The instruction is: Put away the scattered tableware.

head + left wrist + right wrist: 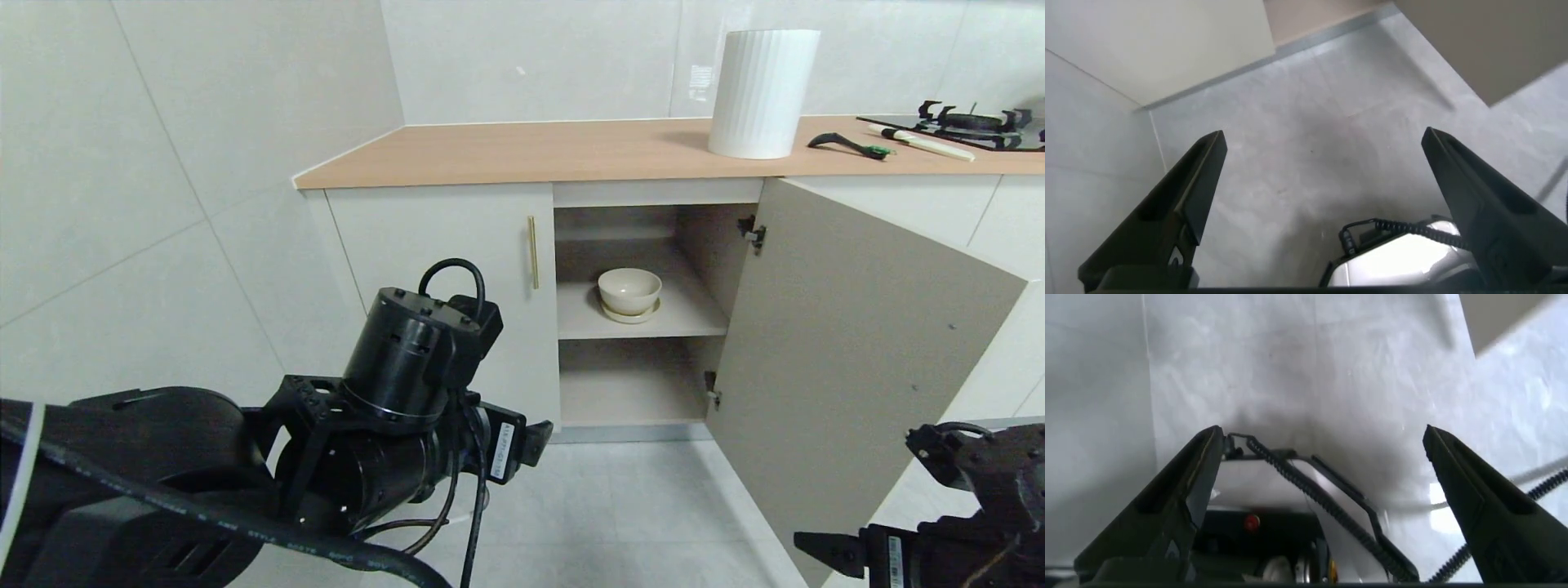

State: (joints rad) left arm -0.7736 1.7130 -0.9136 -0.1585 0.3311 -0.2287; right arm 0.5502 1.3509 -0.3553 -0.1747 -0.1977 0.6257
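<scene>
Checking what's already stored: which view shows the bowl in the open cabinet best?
The head view. The bowl sits on a small plate on the upper shelf, unobstructed, with the open door swung clear to its side. Both wrist views point down at the floor tiles instead.

We see a wooden countertop running along a wall of pale tiles. A tall white ribbed cylinder stands upright near the countertop's front edge. Just beside it, towards the right end, lies a curved black-handled tool, then a long pale-handled utensil, alongside a black gas hob. Below, we see a grey tiled floor.
</scene>
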